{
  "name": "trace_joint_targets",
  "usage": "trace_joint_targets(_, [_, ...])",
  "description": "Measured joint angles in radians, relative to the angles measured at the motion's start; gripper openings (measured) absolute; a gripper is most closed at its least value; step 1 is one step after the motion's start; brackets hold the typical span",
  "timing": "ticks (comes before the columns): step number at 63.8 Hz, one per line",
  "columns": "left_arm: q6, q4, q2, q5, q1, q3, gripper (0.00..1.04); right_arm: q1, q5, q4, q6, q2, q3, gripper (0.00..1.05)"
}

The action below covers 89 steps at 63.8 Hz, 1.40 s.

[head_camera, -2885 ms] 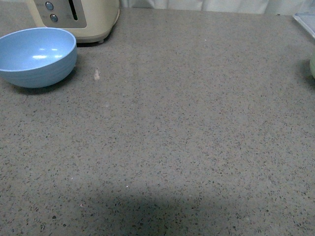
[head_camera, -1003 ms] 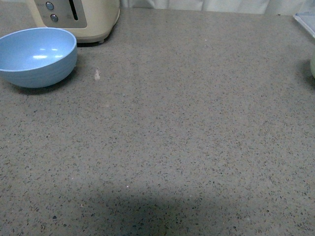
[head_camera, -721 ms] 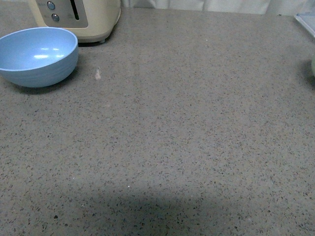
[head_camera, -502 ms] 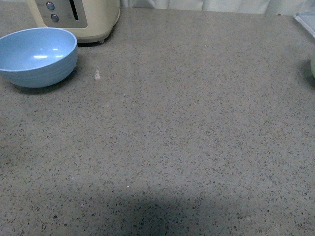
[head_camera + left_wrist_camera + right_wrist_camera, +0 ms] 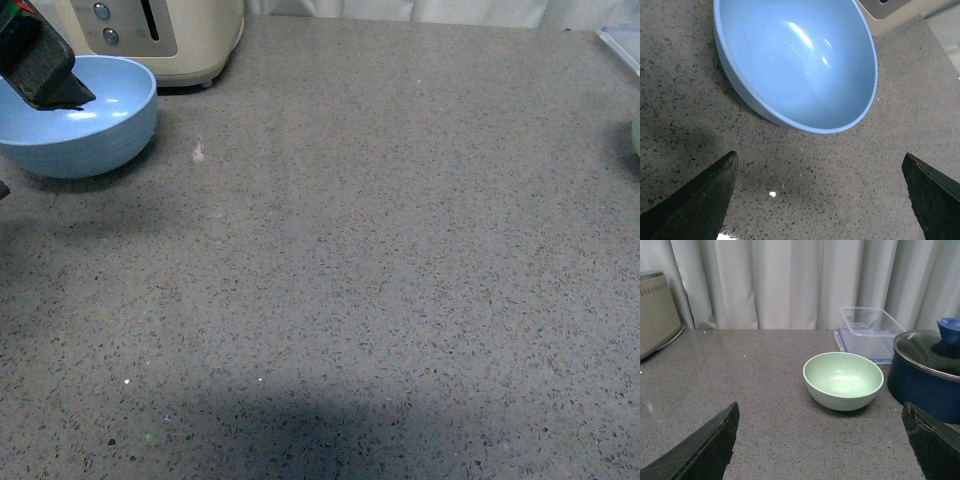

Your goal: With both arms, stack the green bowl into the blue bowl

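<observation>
Now | left jaws: spread wide, empty, blue bowl (image 5: 800, 60) close ahead, centred between them, far left on table (image 5: 380, 260) | right jaws: spread wide, empty, green bowl (image 5: 843, 380) straight ahead but well apart, far right | judgement: right arm nearer green bowl, fetches it leftward; bowls round, no long axis

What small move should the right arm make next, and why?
Probably ease the right gripper forward toward the green bowl: it sits ungrasped ahead of the open jaws, close beside a blue pot, while the left gripper hovers by the blue bowl.
</observation>
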Motion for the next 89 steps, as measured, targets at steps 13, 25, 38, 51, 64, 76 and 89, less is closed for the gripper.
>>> trace_joint_targets(13, [-0.042, 0.003, 0.097, 0.011, 0.032, 0.061, 0.98, 0.0, 0.0, 0.0, 0.0, 0.0, 0.0, 0.95])
trace_joint_targets(25, [-0.053, 0.003, 0.187, 0.019, 0.08, 0.118, 0.98, 0.0, 0.0, 0.0, 0.0, 0.0, 0.0, 0.95])
trace_joint_targets(38, [-0.056, -0.009, 0.243, 0.019, 0.107, 0.174, 0.98, 0.0, 0.0, 0.0, 0.0, 0.0, 0.0, 0.95])
trace_joint_targets(51, [-0.071, -0.026, 0.301, 0.033, 0.126, 0.227, 0.98, 0.0, 0.0, 0.0, 0.0, 0.0, 0.0, 0.95])
trace_joint_targets(64, [-0.071, -0.033, 0.327, 0.031, 0.14, 0.257, 0.98, 0.0, 0.0, 0.0, 0.0, 0.0, 0.0, 0.95])
trace_joint_targets(76, [-0.07, -0.039, 0.339, 0.027, 0.153, 0.276, 0.98, 0.0, 0.0, 0.0, 0.0, 0.0, 0.0, 0.95])
trace_joint_targets(89, [-0.068, -0.058, 0.341, 0.023, 0.163, 0.277, 0.69, 0.0, 0.0, 0.0, 0.0, 0.0, 0.0, 0.95])
